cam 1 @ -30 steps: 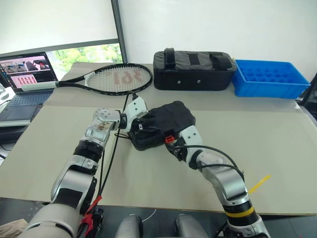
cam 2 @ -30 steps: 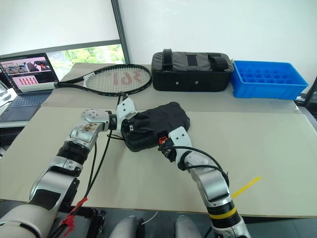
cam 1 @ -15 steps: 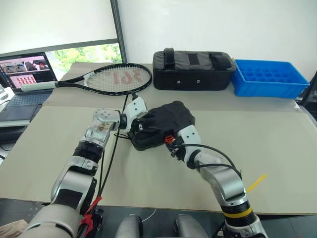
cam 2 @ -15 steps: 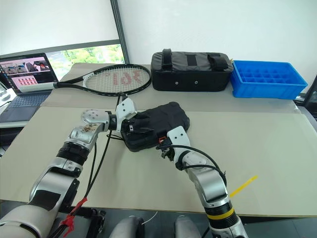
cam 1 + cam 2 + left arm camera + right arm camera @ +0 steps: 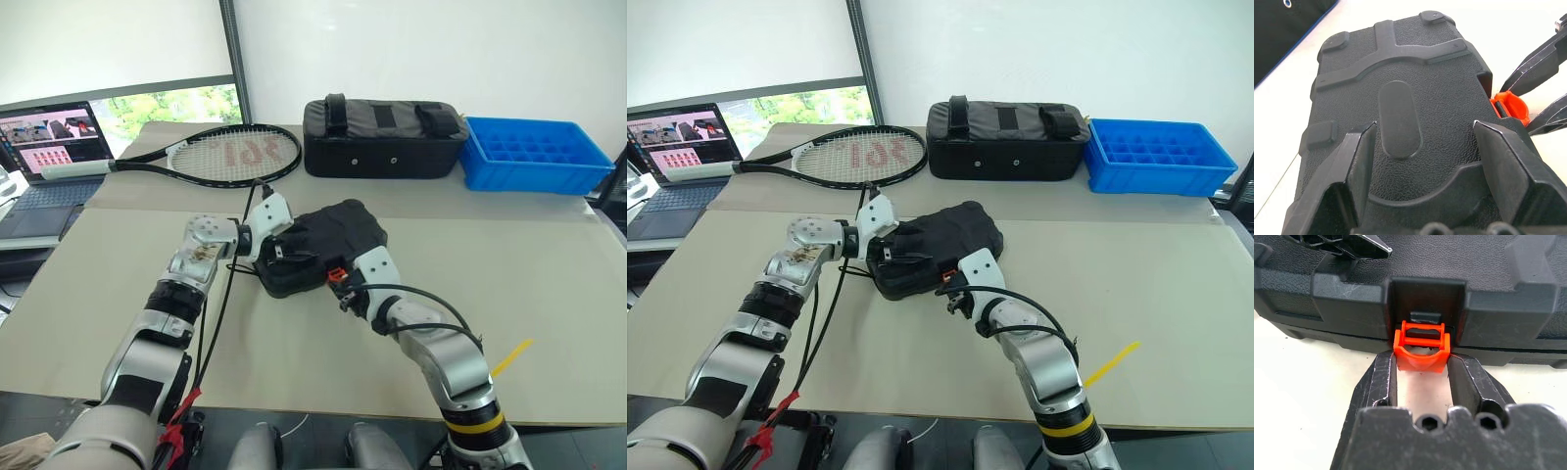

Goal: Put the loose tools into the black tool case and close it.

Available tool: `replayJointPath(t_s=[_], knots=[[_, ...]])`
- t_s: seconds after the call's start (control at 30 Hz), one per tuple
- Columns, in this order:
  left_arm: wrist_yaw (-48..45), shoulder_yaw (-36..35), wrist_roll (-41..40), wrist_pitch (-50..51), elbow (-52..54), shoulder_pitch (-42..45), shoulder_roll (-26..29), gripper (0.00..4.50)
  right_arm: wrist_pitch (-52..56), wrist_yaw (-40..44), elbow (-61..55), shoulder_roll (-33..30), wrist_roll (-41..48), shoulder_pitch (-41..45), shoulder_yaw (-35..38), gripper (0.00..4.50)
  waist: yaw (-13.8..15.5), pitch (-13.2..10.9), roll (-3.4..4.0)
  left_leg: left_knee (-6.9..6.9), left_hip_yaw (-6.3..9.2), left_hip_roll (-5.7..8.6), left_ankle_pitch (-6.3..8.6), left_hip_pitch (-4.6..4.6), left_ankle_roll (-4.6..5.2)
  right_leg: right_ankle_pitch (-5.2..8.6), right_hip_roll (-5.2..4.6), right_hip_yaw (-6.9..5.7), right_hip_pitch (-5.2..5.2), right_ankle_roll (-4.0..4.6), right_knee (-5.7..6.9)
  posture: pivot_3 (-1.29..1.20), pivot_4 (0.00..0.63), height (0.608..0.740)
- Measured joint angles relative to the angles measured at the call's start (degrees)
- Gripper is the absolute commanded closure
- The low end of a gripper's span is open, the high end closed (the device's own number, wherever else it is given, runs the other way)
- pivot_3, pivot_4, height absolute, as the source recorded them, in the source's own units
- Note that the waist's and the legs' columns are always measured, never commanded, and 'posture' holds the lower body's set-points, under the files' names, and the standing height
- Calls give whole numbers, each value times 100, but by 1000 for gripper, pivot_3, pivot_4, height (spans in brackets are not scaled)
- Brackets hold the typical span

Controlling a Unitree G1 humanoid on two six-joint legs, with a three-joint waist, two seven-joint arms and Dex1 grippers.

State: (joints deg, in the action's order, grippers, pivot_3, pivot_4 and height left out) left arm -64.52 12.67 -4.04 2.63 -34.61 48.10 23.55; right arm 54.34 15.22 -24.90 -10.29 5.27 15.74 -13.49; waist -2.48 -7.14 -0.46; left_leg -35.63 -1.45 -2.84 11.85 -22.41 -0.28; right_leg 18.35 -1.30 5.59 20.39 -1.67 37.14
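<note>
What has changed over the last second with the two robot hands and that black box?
The right gripper closed on the orange latch of the black tool case. The left gripper kept pressing its open fingers on the lid; the case didn't shift.

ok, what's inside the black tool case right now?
Can't tell. The black tool case has its lid down, hiding the inside. Left end effector rests on the lid; right end effector grips the orange latch.

Matt, pebble-grained black plastic case (image 5: pixel 1400 98)
</note>
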Motion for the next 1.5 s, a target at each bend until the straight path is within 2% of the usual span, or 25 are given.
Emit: replayJointPath(t_s=[1.5], knots=[[0,-1,0,8,154,-133,-35,1144,380,-119,-42,138,74,225,44,3262,-18,0,0,4,0,-1,0,2,0,1,0,1,2,-2,-2,0,150,707]])
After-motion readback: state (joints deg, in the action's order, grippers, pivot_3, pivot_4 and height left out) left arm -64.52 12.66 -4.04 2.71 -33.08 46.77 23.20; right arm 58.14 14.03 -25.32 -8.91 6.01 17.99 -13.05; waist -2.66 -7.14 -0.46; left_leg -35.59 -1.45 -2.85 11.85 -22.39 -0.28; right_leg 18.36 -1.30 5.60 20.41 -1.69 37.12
